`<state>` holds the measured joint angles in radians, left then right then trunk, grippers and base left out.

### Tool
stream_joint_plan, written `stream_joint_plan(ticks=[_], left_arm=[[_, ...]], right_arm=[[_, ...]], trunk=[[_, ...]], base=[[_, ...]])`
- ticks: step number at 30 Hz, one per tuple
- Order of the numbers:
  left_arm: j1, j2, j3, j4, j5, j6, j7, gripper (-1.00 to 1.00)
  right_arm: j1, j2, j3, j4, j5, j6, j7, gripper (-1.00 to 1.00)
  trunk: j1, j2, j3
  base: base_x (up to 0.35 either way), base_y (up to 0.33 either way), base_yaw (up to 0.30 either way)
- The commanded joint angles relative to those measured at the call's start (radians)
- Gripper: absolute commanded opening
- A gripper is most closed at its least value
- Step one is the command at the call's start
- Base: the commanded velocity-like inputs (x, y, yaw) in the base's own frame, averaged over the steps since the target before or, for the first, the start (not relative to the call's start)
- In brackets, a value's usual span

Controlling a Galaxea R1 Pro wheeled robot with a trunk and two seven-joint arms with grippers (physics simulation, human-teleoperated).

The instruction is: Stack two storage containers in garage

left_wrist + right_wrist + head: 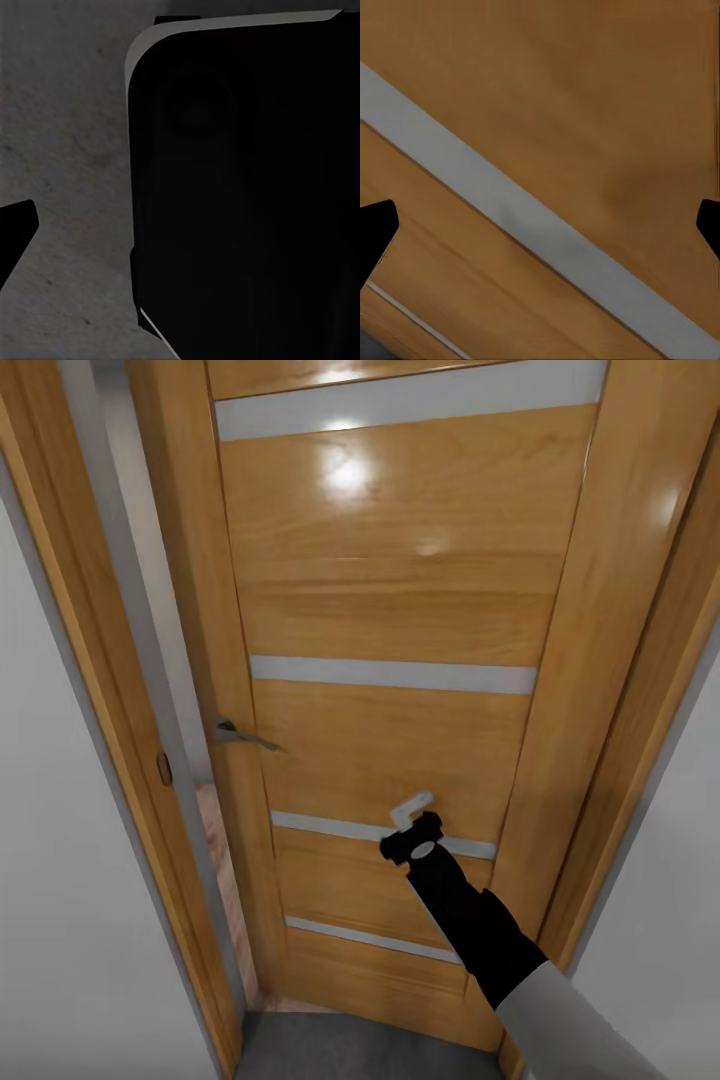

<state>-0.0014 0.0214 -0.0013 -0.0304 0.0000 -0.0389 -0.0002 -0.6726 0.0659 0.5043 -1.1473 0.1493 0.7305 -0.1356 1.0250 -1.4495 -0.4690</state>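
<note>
The two storage containers are out of view. A honey-wood door (390, 610) with frosted horizontal strips stands right in front of me, slightly ajar at its handle side. My right gripper (413, 815) reaches out to the door's lower half, close to a frosted strip (532, 225). In the right wrist view its fingertips (376, 229) sit far apart at the picture's edges, open and empty. The left wrist view looks down on the dark grey concrete floor (67, 150), with one fingertip (15, 234) of my left gripper (180, 232) at the edge, open, beside a large black body (247, 187).
A metal lever handle (240, 735) sits on the door's left edge. Through the narrow gap shows light wood plank flooring (215, 830). Wooden frame posts (110, 690) and white walls (60, 920) close in on both sides. Grey concrete (350, 1050) lies at the door's foot.
</note>
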Motion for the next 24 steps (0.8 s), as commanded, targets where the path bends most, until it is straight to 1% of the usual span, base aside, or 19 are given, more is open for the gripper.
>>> stream_joint_plan(ticks=[1, 3, 4, 5, 6, 7, 8, 9, 12, 13, 20, 21, 24], left_arm=[[0.0, 0.0, 0.0, 0.0, 0.0, -0.003, 0.001, 1.0], [0.0, 0.0, 0.0, 0.0, 0.0, -0.003, 0.0, 1.0], [0.0, 0.0, 0.0, 0.0, 0.0, -0.003, 0.0, 1.0], [0.0, 0.0, 0.0, 0.0, 0.0, -0.003, 0.0, 1.0], [0.0, 0.0, 0.0, 0.0, 0.0, -0.003, 0.0, 1.0], [0.0, 0.0, 0.0, 0.0, 0.0, -0.003, 0.0, 1.0], [0.0, 0.0, 0.0, 0.0, 0.0, -0.003, 0.001, 1.0], [0.0, 0.0, 0.0, 0.0, 0.0, -0.003, 0.0, 1.0], [0.0, 0.0, 0.0, 0.0, 0.0, -0.003, 0.0, 1.0], [0.0, 0.0, 0.0, 0.0, 0.0, -0.003, -0.001, 1.0], [0.0, 0.0, 0.0, 0.0, 0.0, -0.003, 0.0, 1.0], [0.0, 0.0, 0.0, 0.0, 0.0, -0.003, 0.0, 1.0], [0.0, 0.0, 0.0, 0.0, 0.0, -0.003, 0.0, 1.0]], right_arm=[[-0.001, 0.001, 0.002, -0.006, 0.006, 0.008, 0.0, 1.0], [-0.001, 0.006, 0.002, -0.011, 0.007, 0.01, 0.001, 1.0], [-0.001, 0.015, 0.002, -0.012, 0.007, 0.01, 0.001, 1.0], [-0.001, 0.027, 0.002, -0.013, 0.008, 0.011, 0.0, 1.0], [-0.001, 0.034, 0.003, -0.014, 0.009, 0.011, 0.0, 1.0], [-0.001, 0.053, 0.003, -0.013, 0.01, 0.012, -0.001, 1.0], [-0.005, 0.064, 0.003, -0.01, 0.009, 0.012, -0.001, 1.0], [-0.021, 0.078, 0.003, 0.0, 0.008, 0.012, -0.001, 1.0], [-0.061, 0.098, 0.003, 0.051, 0.005, 0.008, -0.002, 1.0], [-0.08, 0.109, 0.003, 0.08, 0.006, 0.005, -0.002, 1.0], [-0.13, 0.109, 0.003, 0.138, 0.006, 0.001, -0.005, 1.0], [-0.152, 0.109, 0.003, 0.172, 0.005, -0.001, -0.006, 1.0], [-0.191, 0.109, 0.003, 0.237, 0.006, -0.009, -0.007, 1.0]], trunk=[[0.0, -0.001, -0.001], [0.0, -0.001, -0.001], [0.0, -0.001, -0.001], [0.0, -0.001, -0.001], [0.0, -0.001, -0.001], [0.0, -0.001, -0.001], [0.0, -0.001, -0.001], [0.0, -0.001, -0.001], [0.0, -0.001, -0.001], [0.0, -0.001, -0.001], [0.0, -0.001, -0.001], [0.0, -0.001, -0.001], [0.0, -0.001, -0.001]], base=[[0.0, 0.0, 0.0], [0.0, 0.0, 0.0], [0.0, 0.0, 0.0], [0.0, 0.0, 0.0], [0.0, 0.0, 0.0], [0.0, 0.0, 0.0], [0.0, 0.0, 0.0], [0.0, 0.0, 0.0], [0.0, 0.0, 0.0], [0.0, 0.0, 0.0], [0.0, 0.0, 0.0], [0.0, 0.0, 0.0], [0.0, 0.0, 0.0]])
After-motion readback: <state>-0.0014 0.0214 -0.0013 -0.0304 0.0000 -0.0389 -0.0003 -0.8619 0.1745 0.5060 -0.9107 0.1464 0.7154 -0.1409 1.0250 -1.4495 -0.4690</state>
